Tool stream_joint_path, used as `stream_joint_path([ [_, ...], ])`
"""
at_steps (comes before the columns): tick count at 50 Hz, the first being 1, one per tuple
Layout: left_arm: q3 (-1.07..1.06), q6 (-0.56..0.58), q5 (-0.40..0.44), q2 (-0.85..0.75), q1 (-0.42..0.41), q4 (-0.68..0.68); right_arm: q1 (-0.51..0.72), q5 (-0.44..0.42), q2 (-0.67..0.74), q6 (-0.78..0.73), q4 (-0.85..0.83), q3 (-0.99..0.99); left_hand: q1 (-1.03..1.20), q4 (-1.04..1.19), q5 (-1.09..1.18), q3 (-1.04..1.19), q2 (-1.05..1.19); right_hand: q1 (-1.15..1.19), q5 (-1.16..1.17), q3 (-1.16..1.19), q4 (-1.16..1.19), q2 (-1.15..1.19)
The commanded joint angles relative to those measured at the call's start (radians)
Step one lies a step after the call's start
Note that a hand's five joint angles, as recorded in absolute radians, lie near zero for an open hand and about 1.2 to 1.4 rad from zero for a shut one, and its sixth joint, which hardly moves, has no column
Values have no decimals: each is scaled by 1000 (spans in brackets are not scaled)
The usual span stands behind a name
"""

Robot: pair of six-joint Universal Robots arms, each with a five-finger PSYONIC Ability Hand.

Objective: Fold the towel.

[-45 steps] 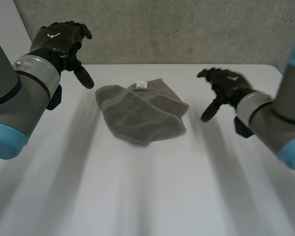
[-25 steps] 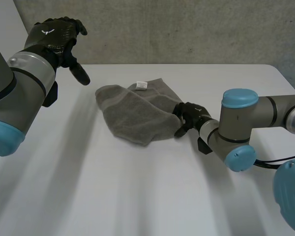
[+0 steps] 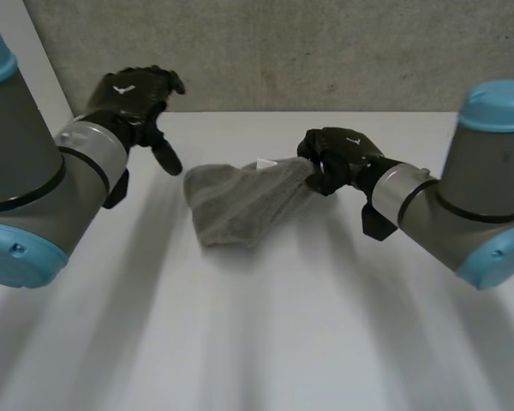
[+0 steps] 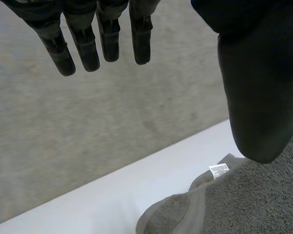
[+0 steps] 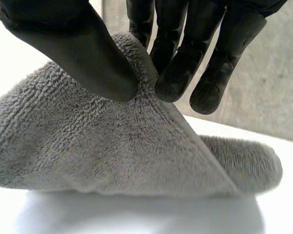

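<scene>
The grey terry towel [image 3: 240, 201] lies rumpled on the white table [image 3: 240, 342], towards its far side and between the two arms. One end is raised off the surface. You have that raised part in the right hand [image 3: 338, 154]. In the right wrist view the thumb and fingers [image 5: 176, 73] pinch a ridge of the pile, and the cloth slopes down from there to the table. Your left hand [image 3: 133, 94] hovers near the towel's other end, fingers straight and spread, holding nothing. A small white label [image 4: 219, 169] shows on the far edge below that thumb. I judge the task barely begun: no neat fold is visible and the cloth is bunched. You need to spread it flat first, then bring the edges together.
</scene>
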Motion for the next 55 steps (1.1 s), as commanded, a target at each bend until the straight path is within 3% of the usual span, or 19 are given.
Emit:
stream_joint_path([
  [1, -24, 10, 183, -19, -12, 0, -14, -24, -160, -184, 61, 102, -45, -54, -13, -46, -40, 69, 66, 74, 67, 98],
  [10, -49, 17, 302, -77, -15, 1, -6, -50, -227, -486, 288, 165, -42, -51, -10, -43, -37, 69, 66, 74, 67, 98],
  [12, -46, 19, 364, -134, -16, 1, -4, -54, -235, -627, 357, 222, -33, -42, -1, -34, -29, 69, 66, 74, 67, 98],
  [15, -32, 19, 429, -201, -21, 1, -9, -54, -235, -705, 380, 269, -25, -33, 7, -25, -20, 69, 66, 74, 67, 98],
  [23, 49, 59, 520, -358, -53, 20, -24, -57, -273, -721, 375, 368, -4, -13, 28, -5, 1, 69, 66, 74, 67, 98],
  [35, 184, 241, 523, -539, -141, 6, -73, -85, -349, -725, 332, 478, 66, 58, 98, 66, 71, 69, 66, 74, 67, 98],
  [41, 224, 286, 497, -570, -161, -12, -116, -102, -350, -724, 318, 492, 439, 431, 471, 439, 444, 69, 66, 74, 67, 98],
  [44, 226, 286, 455, -559, -159, -15, -141, -103, -350, -724, 314, 490, 580, 571, 612, 579, 585, 69, 66, 74, 67, 98],
  [51, 203, 284, 326, -489, -144, -18, -159, -105, -350, -722, 299, 481, 654, 645, 686, 653, 658, 69, 66, 74, 67, 98],
  [55, 160, 281, 318, -446, -138, -31, -156, -106, -349, -716, 299, 477, 671, 663, 703, 670, 676, 69, 66, 74, 67, 98],
])
